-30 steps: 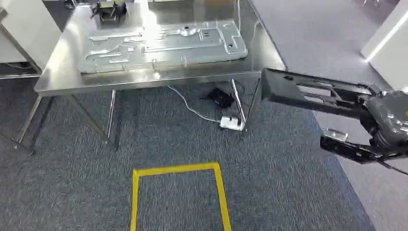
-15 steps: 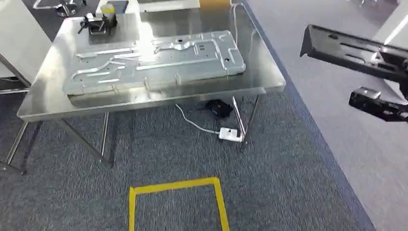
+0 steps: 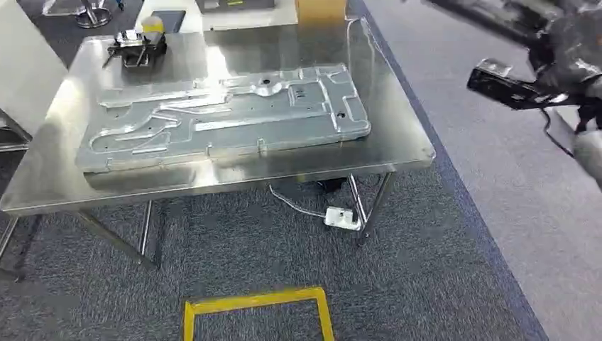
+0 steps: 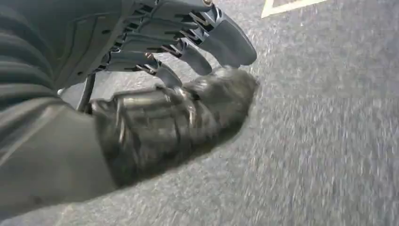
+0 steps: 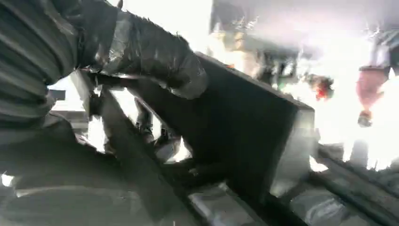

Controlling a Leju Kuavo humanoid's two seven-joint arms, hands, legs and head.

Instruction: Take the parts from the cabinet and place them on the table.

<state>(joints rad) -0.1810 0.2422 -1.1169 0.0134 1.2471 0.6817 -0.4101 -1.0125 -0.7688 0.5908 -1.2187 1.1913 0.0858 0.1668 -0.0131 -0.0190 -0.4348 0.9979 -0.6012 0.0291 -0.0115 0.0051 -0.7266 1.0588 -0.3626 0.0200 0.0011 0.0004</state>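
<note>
The black part [image 3: 490, 18] ran off the head view's top edge beyond the desk [image 3: 397, 135]. In the blurred right wrist view, it hid much of the right hand [image 5: 141, 52]. Small objects [image 3: 135, 46] at the desk's far corner were too small to identify.

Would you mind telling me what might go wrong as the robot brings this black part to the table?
The right hand holds the long black part high beside the table; its far end could strike the table's edge on approach. The large metal panel covers some of the tabletop, so the part may land on it or overhang the bare margin. The blurred right wrist view hides how firm the hold is.
</note>
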